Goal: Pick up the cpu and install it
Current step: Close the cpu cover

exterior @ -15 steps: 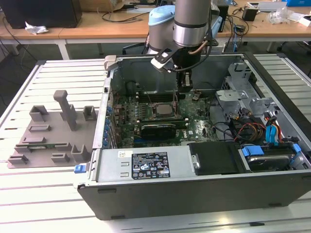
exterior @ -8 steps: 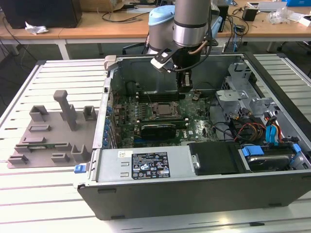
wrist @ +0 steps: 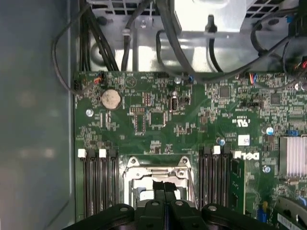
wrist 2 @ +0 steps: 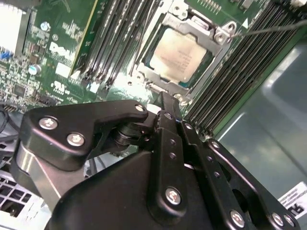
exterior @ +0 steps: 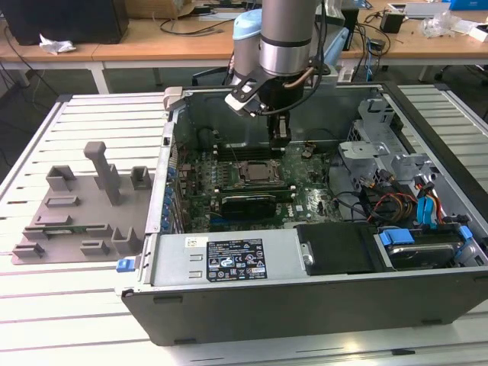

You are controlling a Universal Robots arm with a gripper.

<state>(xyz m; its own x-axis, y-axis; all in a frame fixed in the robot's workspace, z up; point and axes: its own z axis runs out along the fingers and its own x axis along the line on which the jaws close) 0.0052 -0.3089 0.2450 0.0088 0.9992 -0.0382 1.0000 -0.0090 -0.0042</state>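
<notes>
Second wrist view caught the cpu (wrist 2: 180,57) lying flat in its socket, silver-grey top facing up and ringed by the metal socket frame (wrist 2: 217,37), with rows of black memory slots (wrist 2: 115,43) running along both sides of it. From the exterior view the cpu (exterior: 255,173) sat near the middle of the green motherboard (exterior: 305,194), inside the open computer case (exterior: 305,305). The jaws were closed, tip against tip, and held nothing. In the second wrist view their tips stood just beside the near edge of the socket frame, and whether they touched it could not be told. In the first wrist view the paired black tips covered part of the socket, with the slots (wrist: 98,182) flanking it and a round coin cell (wrist: 110,98) further off on the board. The arm (exterior: 286,38) came down into the case from above, its wrist over the far side of the socket. At the case's near wall lay a boxed power supply (exterior: 229,259). Outside the case, on the exterior view's left, a grey tray (exterior: 69,229) with upright blocks rested on the white slatted surface (exterior: 76,328).
</notes>
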